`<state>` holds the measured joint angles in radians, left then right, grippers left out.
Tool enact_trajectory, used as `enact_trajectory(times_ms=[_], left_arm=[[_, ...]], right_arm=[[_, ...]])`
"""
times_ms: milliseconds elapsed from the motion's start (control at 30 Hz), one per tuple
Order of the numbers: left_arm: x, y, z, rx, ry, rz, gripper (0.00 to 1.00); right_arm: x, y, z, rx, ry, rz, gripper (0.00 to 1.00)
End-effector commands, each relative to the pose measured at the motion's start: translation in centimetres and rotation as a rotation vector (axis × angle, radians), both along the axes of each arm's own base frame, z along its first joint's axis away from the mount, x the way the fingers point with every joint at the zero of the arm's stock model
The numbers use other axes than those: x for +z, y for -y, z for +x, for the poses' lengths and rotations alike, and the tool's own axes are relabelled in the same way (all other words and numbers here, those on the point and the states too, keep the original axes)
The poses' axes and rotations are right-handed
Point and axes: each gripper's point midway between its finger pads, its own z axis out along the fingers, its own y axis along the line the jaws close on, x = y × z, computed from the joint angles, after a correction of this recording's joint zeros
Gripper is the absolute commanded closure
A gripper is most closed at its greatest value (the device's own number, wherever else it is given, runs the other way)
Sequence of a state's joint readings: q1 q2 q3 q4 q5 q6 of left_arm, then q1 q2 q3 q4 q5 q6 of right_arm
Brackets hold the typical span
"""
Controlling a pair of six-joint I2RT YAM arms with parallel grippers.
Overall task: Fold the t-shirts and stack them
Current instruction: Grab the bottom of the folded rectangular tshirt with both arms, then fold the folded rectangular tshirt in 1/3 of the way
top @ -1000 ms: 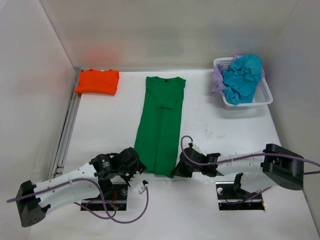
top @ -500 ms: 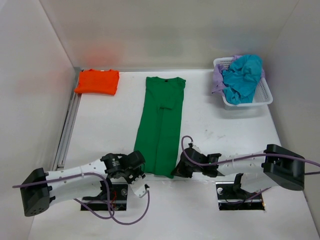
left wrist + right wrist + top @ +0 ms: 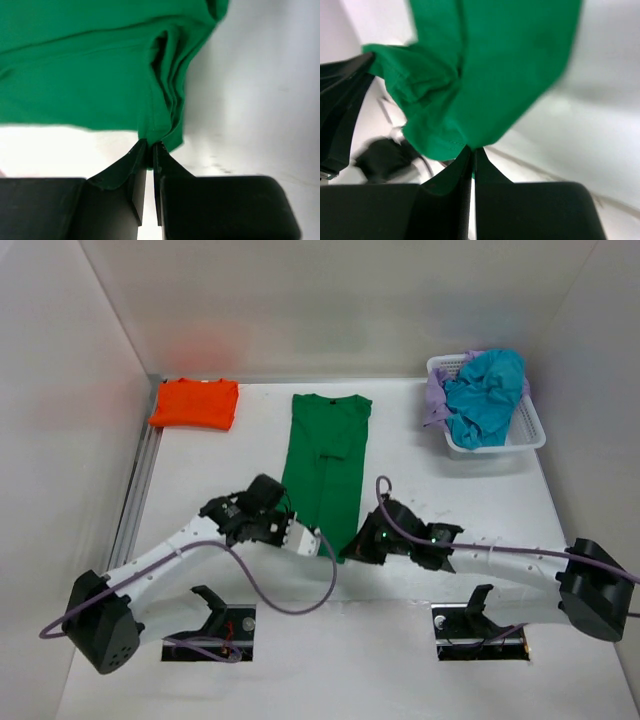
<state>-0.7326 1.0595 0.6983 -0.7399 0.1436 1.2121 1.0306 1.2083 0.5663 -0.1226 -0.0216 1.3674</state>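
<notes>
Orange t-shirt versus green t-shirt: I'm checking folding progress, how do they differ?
The orange t-shirt is a folded rectangle; the green t-shirt is a long narrow strip. The orange t-shirt lies untouched; the left gripper and right gripper pinch the green t-shirt's near hem. Both are plain.

Green t-shirt (image 3: 325,465): plain dark green, no print. Orange t-shirt (image 3: 195,403): bright, plain. Teal t-shirt (image 3: 485,390) and lavender t-shirt (image 3: 436,400): plain. Basket (image 3: 495,447): white lattice. Desk (image 3: 220,490): white. Left tool (image 3: 149,150), right tool (image 3: 471,152): black.
</notes>
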Motion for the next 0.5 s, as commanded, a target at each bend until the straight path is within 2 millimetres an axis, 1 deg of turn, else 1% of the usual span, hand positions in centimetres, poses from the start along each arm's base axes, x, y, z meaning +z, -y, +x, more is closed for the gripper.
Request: enact_trajectory(times_ms=[0,133,233,333,467], left_arm=[[3.5,2.1,3.4,0.121,-0.031,-0.170,0.95],[5.5,2.9,8.3,0.244,-0.053,-0.244,0.95],[6.3,3.4,11.5,0.301,-0.049,-0.269,0.94],[6.2,3.8,14.2,0.335,-0.032,-0.277,0.94],[5.2,4.2,16.6,0.375,-0.028,-0.271,0.93]], right_arm=[[3.2,0.6,3.5,0.017,0.095,0.009,0.96],[4.3,1.4,8.1,0.014,0.136,0.001,0.96],[4.6,1.9,11.6,0.009,0.155,-0.018,0.96],[4.8,2.4,14.6,-0.007,0.171,-0.031,0.97],[4.5,3.0,17.7,-0.029,0.175,-0.043,0.97]])
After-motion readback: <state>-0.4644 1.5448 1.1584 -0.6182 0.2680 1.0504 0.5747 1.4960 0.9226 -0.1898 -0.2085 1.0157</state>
